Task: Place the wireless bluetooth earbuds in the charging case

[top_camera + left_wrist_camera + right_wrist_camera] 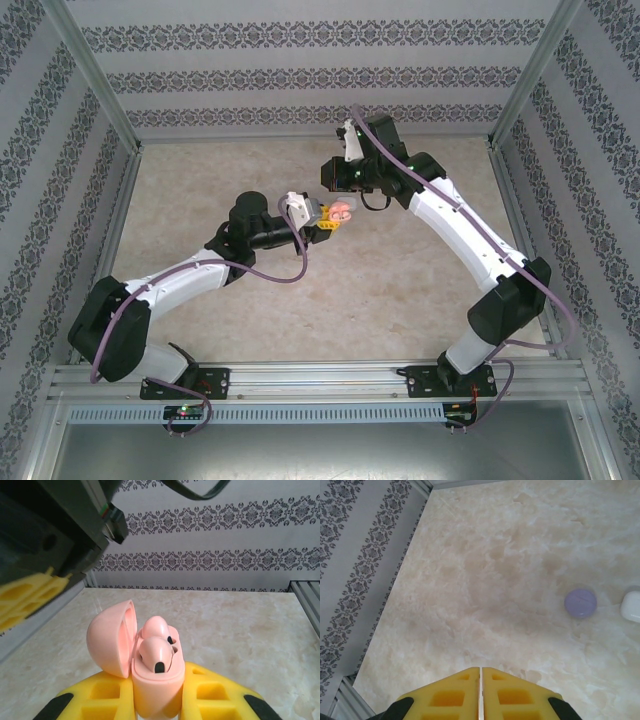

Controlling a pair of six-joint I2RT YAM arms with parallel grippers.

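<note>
Holding the pink charging case (152, 682) clamped upright, our left gripper (156, 702) shows both pink earbuds (157, 652) seated, lid (112, 640) open at its left. Our right gripper (481, 692), closed and empty, should, we judge, press the lid squarely shut.

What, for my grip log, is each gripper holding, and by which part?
The left gripper clamps the open pink charging case by the sides of its lower body. The right gripper is shut, holding nothing.
</note>
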